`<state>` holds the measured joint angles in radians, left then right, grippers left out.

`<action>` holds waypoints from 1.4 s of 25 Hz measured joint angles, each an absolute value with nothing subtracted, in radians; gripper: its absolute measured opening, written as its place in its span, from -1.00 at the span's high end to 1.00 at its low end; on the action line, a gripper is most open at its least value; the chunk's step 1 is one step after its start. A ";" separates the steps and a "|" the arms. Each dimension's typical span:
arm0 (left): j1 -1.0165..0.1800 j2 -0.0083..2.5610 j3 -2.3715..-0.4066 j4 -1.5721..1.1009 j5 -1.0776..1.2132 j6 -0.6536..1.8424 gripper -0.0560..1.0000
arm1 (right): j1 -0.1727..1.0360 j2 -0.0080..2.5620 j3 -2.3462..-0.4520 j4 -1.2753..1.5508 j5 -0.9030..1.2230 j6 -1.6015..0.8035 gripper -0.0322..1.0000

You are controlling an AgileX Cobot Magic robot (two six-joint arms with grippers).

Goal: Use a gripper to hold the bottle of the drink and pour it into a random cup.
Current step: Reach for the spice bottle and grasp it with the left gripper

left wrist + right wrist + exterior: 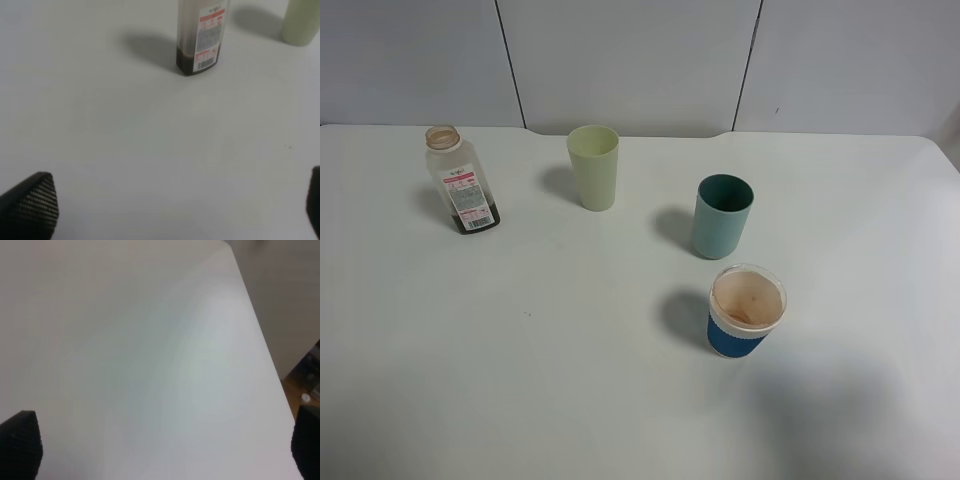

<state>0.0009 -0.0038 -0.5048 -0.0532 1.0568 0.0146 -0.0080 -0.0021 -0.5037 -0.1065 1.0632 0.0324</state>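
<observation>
Both left claw [172, 202] and right claw [164, 442] gape empty over white table [570, 390], grey wall panels [630, 60] behind.

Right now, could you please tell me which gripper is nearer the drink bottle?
Left. The left gripper faces the bottle, not touching; the right gripper sees only the table, no bottle.

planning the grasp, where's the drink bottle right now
In the exterior high view the drink bottle stands upright at the back left of the table, with the pale yellow-green cup nearest, on its right.
</observation>
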 joint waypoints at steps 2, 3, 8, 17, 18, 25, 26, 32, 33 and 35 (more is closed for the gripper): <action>0.001 -0.004 -0.505 -0.053 1.057 0.015 -0.96 | -0.008 -0.002 -0.504 -0.107 1.063 0.032 -0.98; 0.001 -0.004 -0.505 -0.053 1.057 0.015 -0.96 | -0.008 -0.002 -0.504 -0.107 1.063 0.032 -0.98; 0.001 -0.004 -0.505 -0.053 1.057 0.013 -0.96 | -0.008 -0.002 -0.504 -0.107 1.063 0.032 -0.98; 0.001 -0.004 -0.505 -0.053 1.057 0.011 -0.96 | -0.008 -0.002 -0.504 -0.107 1.063 0.032 -0.98; 0.001 -0.004 -0.505 -0.053 1.057 0.011 -0.96 | -0.008 -0.002 -0.504 -0.107 1.063 0.032 -0.98; 0.001 0.002 -0.520 -0.052 1.029 0.011 -0.96 | -0.008 -0.002 -0.504 -0.107 1.063 0.032 -0.98; 0.001 0.016 -0.532 -0.051 1.011 0.011 -0.96 | -0.008 -0.002 -0.504 -0.107 1.063 0.032 -0.98; 0.001 0.147 -0.594 0.025 0.953 0.010 -0.96 | -0.008 -0.002 -0.504 -0.107 1.063 0.032 -0.98; 0.001 0.178 -0.607 0.044 0.944 0.010 -0.96 | -0.008 -0.002 -0.504 -0.107 1.063 0.032 -0.98; 0.001 0.237 -0.635 0.082 0.933 0.000 -0.96 | -0.008 -0.002 -0.504 -0.107 1.063 0.032 -0.98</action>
